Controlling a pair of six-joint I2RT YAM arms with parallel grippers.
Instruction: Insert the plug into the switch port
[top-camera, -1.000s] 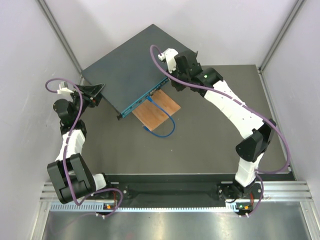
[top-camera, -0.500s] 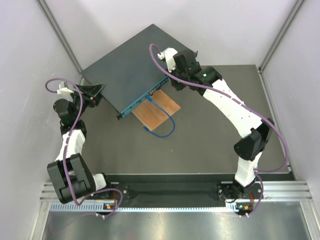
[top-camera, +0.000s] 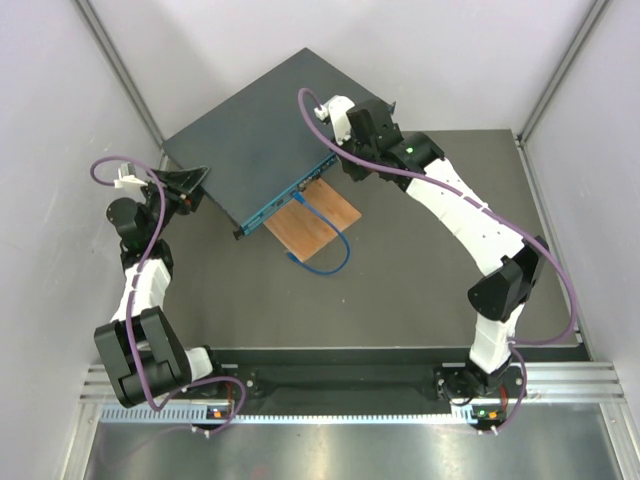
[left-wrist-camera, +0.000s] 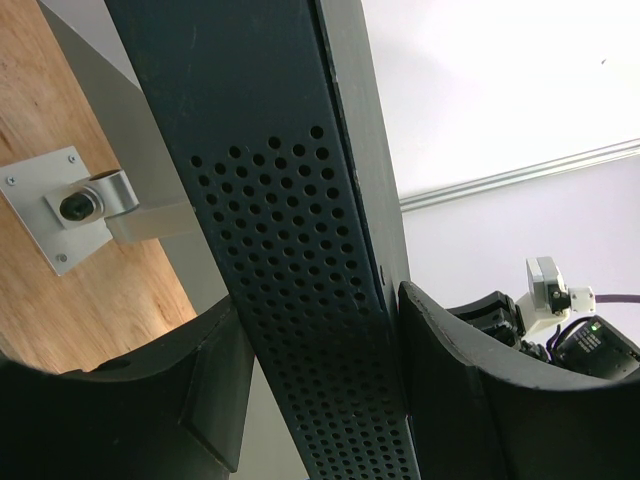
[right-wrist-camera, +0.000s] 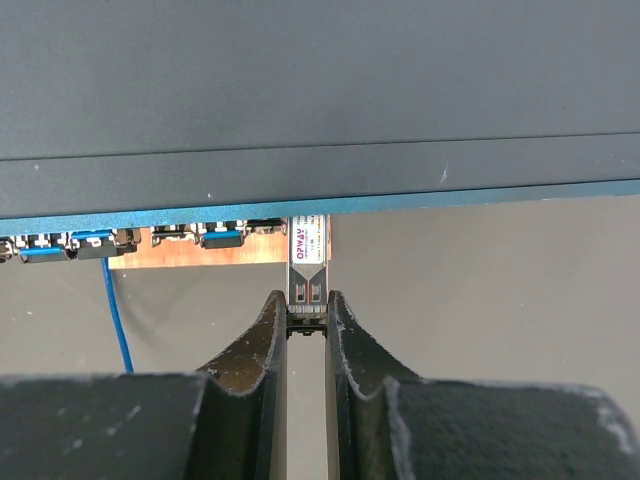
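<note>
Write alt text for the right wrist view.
Two dark jaws pinch a small silver plug, its far end at the port row along the teal edge of the switch. A blue cable hangs from a port farther left.

We see a dark worktop (top-camera: 420, 290); at upper left lies the switch (top-camera: 250, 140), with a board (top-camera: 322, 222) and a blue cable (top-camera: 345, 255) beneath.

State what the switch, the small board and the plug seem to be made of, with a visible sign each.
The switch: probably painted sheet metal, matt dark blue; punched vent holes and crisp edges on its side. The board: wood or veneer, brown with faint grain. The plug: apparently silvery metal with a printed label; too small to be sure.
</note>
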